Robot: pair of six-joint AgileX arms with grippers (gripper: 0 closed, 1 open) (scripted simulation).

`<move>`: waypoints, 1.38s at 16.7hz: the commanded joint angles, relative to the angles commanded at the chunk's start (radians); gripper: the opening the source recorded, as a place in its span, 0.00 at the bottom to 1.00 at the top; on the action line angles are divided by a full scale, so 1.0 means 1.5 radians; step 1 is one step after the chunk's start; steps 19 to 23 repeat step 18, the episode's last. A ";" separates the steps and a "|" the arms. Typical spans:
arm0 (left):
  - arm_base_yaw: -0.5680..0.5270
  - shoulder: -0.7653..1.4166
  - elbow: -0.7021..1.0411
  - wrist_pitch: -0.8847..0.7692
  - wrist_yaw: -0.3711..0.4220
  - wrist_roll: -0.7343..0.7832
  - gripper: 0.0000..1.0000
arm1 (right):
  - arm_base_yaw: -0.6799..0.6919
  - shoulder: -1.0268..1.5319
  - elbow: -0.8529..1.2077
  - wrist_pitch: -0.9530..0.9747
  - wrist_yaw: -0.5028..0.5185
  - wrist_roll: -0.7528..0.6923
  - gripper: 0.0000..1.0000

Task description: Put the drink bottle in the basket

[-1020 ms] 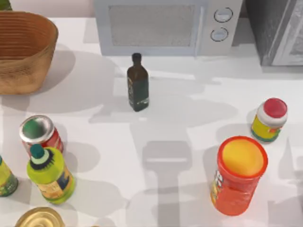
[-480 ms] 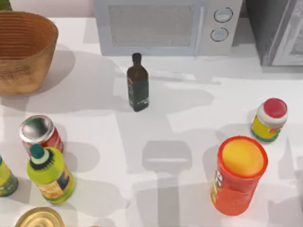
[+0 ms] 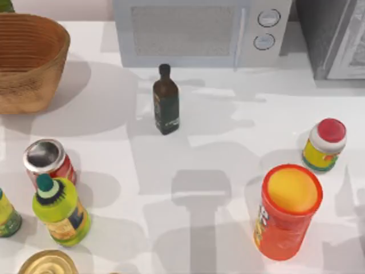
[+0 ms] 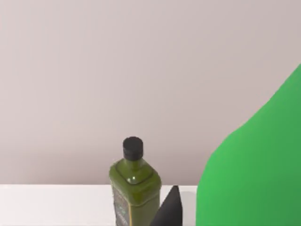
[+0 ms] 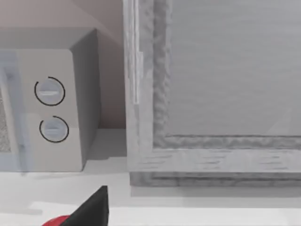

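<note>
**Top view.** Basket (image 3: 28, 63) at far-left corner of table (image 3: 228, 148), upright, mouth open. A bright green sliver (image 3: 4, 4) shows just beyond its rim at the pic's corner; identity can't be told. Microwave (image 3: 199, 31) along back edge, ctr; grey cabinet (image 3: 333, 37) to its right. Dark oil bottle (image 3: 166, 103) stands in front of microwave, apart from all else. Left side, near: red can (image 3: 48, 162) touching or just beside yellow-green bottle w/ teal cap (image 3: 60, 211); another green bottle (image 3: 7, 214) cut by the left edge; gold lid (image 3: 48, 264) at near edge. Right side: orange canister w/ yellow lid (image 3: 288, 211), and a red-capped jar (image 3: 324, 144) beyond it, apart.

**Left wrist view.** Drink bottle (image 4: 254, 165) looms very close to the lens as a plain bright green mass, beside the dark tip of the left gripper (image 4: 169, 209); contact and grip state can't be told. Farther off, an olive bottle w/ black cap stands upright before the wall (image 4: 141, 70).

**Right wrist view.** Dark tip of right gripper (image 5: 91, 209) over the table, facing microwave dials and cabinet; spread or pressed together can't be told.
</note>
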 joint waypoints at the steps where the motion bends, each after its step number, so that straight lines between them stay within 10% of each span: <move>1: 0.000 0.000 0.000 0.000 0.000 0.000 0.15 | 0.000 0.000 0.000 0.000 0.000 0.000 1.00; 12: 0.000 0.000 0.000 0.000 0.000 0.000 0.98 | 0.000 0.000 0.000 0.000 0.000 0.000 1.00; 23: 0.000 0.000 0.000 0.000 0.000 0.000 1.00 | 0.000 0.000 0.000 0.000 0.000 0.000 1.00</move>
